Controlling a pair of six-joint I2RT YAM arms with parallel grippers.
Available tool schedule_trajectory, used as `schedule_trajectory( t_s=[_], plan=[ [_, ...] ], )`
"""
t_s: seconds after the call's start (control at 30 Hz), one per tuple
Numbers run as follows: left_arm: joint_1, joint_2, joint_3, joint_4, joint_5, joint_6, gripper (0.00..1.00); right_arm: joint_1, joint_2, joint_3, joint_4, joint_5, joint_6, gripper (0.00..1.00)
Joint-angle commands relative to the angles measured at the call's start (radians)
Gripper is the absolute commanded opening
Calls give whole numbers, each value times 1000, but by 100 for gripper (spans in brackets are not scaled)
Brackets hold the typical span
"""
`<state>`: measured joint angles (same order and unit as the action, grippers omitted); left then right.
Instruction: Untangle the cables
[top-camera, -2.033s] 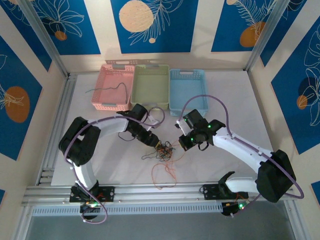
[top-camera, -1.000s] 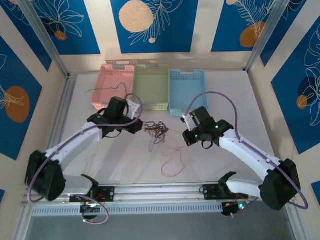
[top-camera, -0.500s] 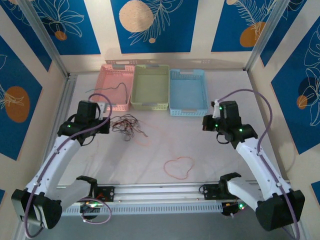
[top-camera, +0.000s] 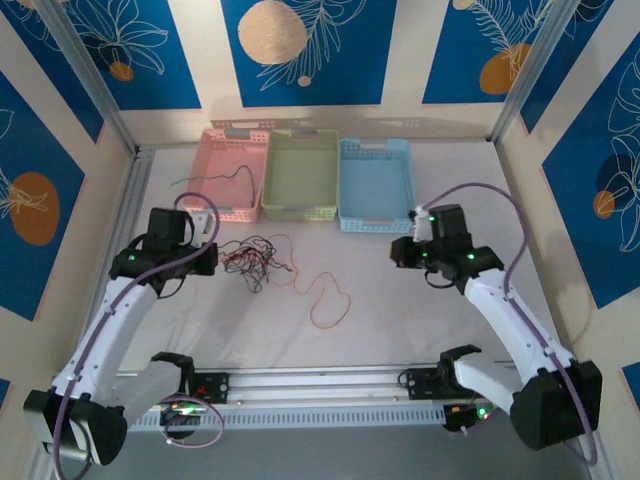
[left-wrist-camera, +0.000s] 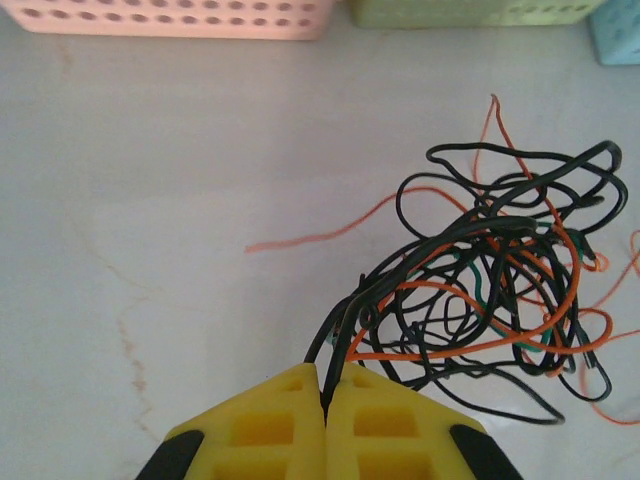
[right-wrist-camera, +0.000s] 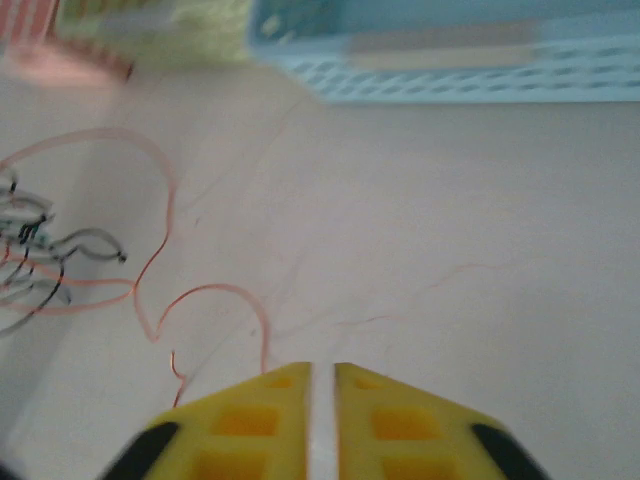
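The cables form a tangle (top-camera: 255, 258) of black and orange-red wires left of the table's middle. My left gripper (top-camera: 211, 258) is at the tangle's left edge. In the left wrist view its yellow fingers (left-wrist-camera: 290, 420) are shut on two black strands leading into the tangle (left-wrist-camera: 490, 270). One orange-red cable (top-camera: 328, 295) trails right from the tangle in a loose loop on the table. My right gripper (top-camera: 393, 250) hovers right of that loop. In the right wrist view its jaws (right-wrist-camera: 322, 372) stand slightly apart with nothing between them, and the orange-red cable (right-wrist-camera: 160, 270) lies ahead to the left.
A pink basket (top-camera: 205, 200), a green basket (top-camera: 298, 208) and a blue basket (top-camera: 375, 220) stand in a row at the back. A thin black cable (top-camera: 235, 175) lies in the pink basket. The metal rail (top-camera: 320, 380) runs along the near table edge.
The orange-red loop has shifted up and left, closer to the tangle. My right gripper has moved slightly left and its jaws have parted a little. The left gripper now grips the black strands.
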<state>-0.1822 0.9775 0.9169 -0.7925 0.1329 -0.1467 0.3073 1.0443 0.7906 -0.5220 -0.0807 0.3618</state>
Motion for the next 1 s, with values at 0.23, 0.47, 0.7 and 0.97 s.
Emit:
schedule_trajectory(
  t_s=[0.23, 0.47, 0.7, 0.97],
  plan=[
    [9, 13, -9, 18, 102, 15, 0, 320, 405, 161, 104, -121, -111, 48],
    [8, 28, -9, 9, 49, 15, 0, 344, 659, 358, -20, -47, -267, 53],
    [8, 38, -9, 6, 22, 18, 0, 374, 728, 440, -119, 54, -495, 60],
    [9, 47, -10, 4, 7, 19, 0, 458, 765, 464, -155, 3, -656, 64]
  ],
)
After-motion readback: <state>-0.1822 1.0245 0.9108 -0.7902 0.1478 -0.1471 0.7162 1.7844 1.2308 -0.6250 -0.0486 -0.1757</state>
